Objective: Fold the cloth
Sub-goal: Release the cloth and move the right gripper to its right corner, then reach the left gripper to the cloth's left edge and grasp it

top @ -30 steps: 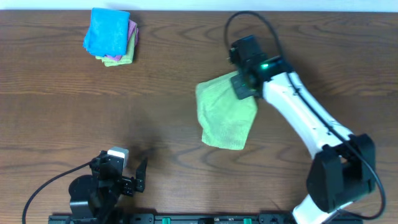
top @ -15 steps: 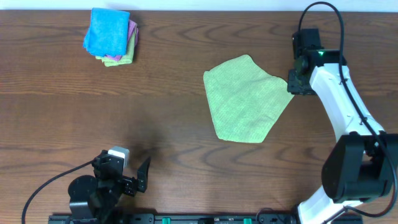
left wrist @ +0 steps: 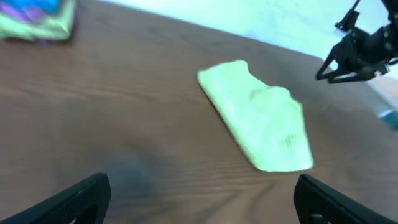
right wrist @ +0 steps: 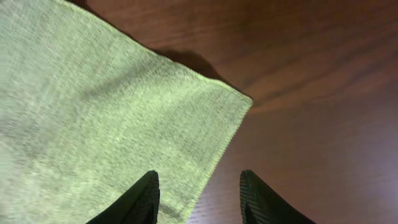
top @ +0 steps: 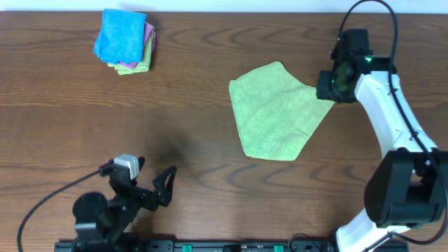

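Note:
The lime-green cloth (top: 278, 112) lies spread flat on the wooden table, right of centre. It also shows in the left wrist view (left wrist: 258, 118) and fills the left of the right wrist view (right wrist: 93, 112). My right gripper (top: 327, 87) is open and empty, hovering over the cloth's upper right corner; in its wrist view the fingers (right wrist: 200, 199) straddle the cloth's edge. My left gripper (top: 164, 189) is open and empty near the front left edge, far from the cloth; its fingertips (left wrist: 199, 202) frame bare table.
A stack of folded cloths, bright blue (top: 122, 35) on top with pink and green beneath, sits at the back left and shows blurred in the left wrist view (left wrist: 37, 15). Cables trail from both arms.
My right gripper pulled the cloth's corner out to the right, spreading it flat, then let go. My left arm has lifted and turned toward the cloth.

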`<action>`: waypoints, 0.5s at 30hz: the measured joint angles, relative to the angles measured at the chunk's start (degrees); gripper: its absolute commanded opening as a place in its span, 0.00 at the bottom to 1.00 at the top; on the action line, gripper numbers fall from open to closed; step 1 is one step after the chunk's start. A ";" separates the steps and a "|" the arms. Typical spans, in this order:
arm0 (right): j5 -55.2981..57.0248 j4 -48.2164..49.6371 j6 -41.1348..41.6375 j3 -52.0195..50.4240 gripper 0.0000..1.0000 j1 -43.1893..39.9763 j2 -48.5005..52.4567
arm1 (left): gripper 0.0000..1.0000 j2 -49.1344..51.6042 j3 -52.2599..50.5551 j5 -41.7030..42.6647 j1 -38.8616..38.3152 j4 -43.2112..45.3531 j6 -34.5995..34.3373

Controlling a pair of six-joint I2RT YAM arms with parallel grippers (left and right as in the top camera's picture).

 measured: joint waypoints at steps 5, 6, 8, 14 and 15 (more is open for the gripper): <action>-7.80 0.46 -1.46 0.00 0.41 -3.61 0.00 | 0.95 14.49 4.07 3.74 -0.26 0.39 -3.19; -9.22 0.46 -1.70 0.00 0.41 -4.22 0.00 | 0.95 17.35 5.44 4.17 -0.55 0.42 -3.45; -11.85 0.31 -2.45 0.00 0.40 -5.25 0.00 | 0.95 25.42 9.70 5.16 -1.66 0.76 -4.07; -15.76 -0.87 -3.82 0.00 0.39 -5.70 0.00 | 0.95 41.97 16.35 9.40 -5.55 4.83 -4.94; -16.02 -1.05 -3.89 0.00 0.39 -5.70 0.00 | 0.95 44.70 16.68 10.49 -6.08 6.43 -5.97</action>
